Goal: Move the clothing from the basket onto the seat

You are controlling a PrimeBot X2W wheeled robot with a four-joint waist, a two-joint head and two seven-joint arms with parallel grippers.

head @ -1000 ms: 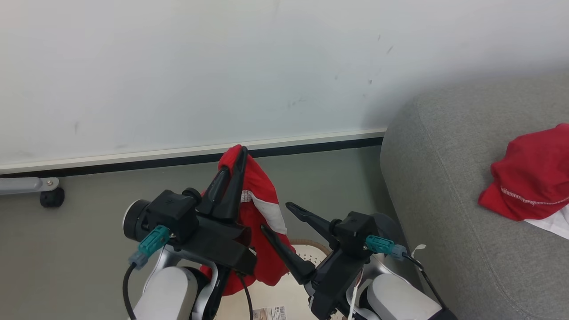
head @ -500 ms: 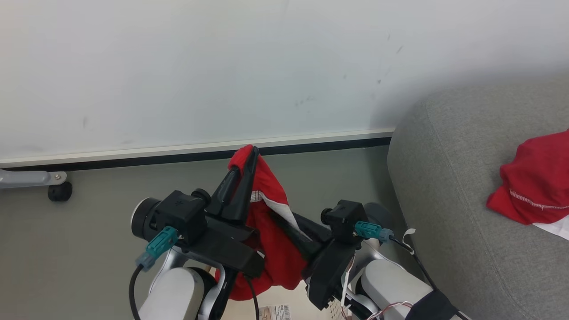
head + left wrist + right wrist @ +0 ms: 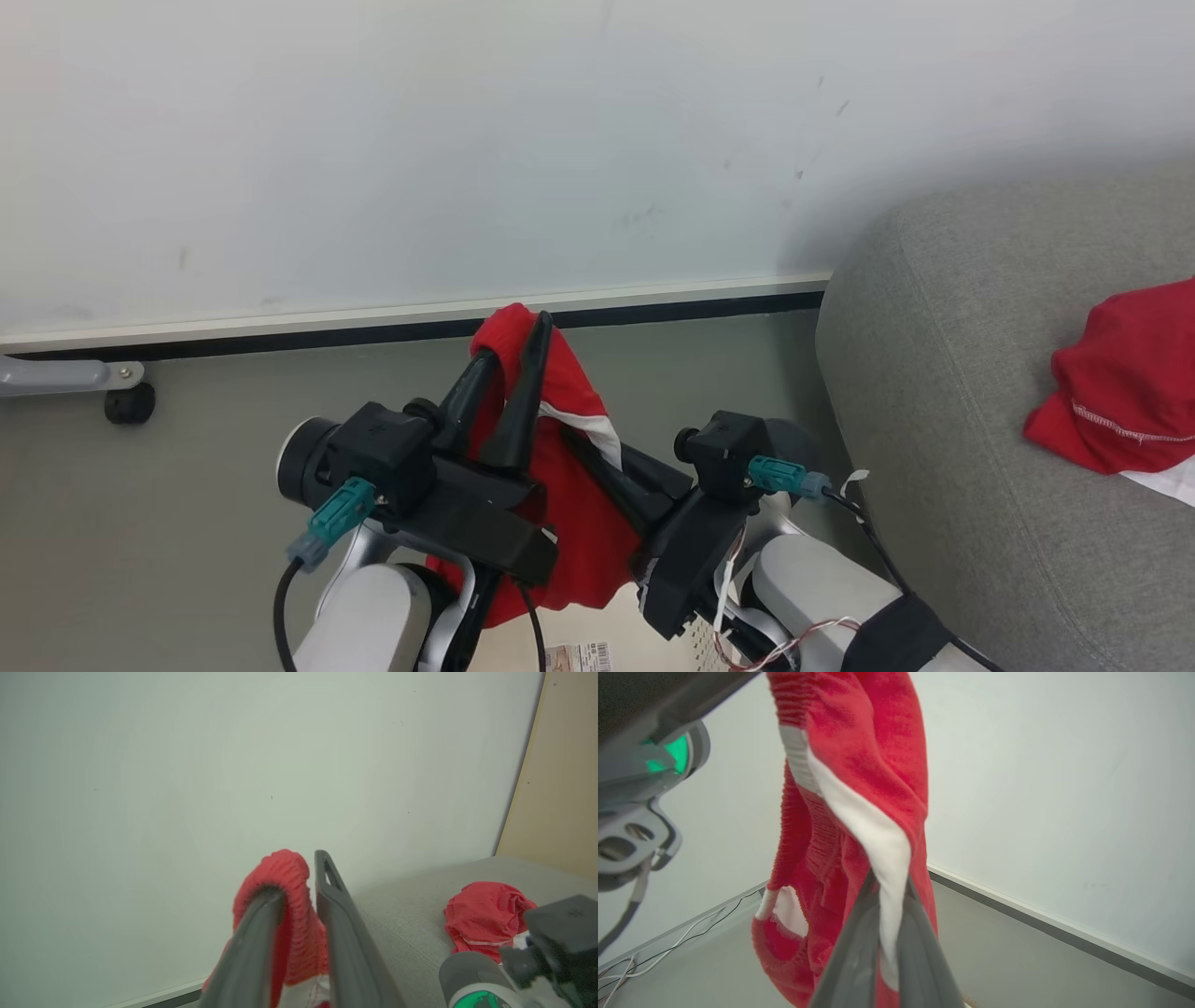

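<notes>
- left jaws: slightly parted and raised above the floor; the held garment is draped over one finger.
- right jaws: closed on the white trim of the held garment, lower down its hanging folds.
- held garment: hangs in the air between the two arms, above a sliver of the basket.
- second garment: lies crumpled on the seat, well apart from both jaws.

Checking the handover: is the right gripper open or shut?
Shut: the right gripper pinches the red garment at its white trim.
</notes>
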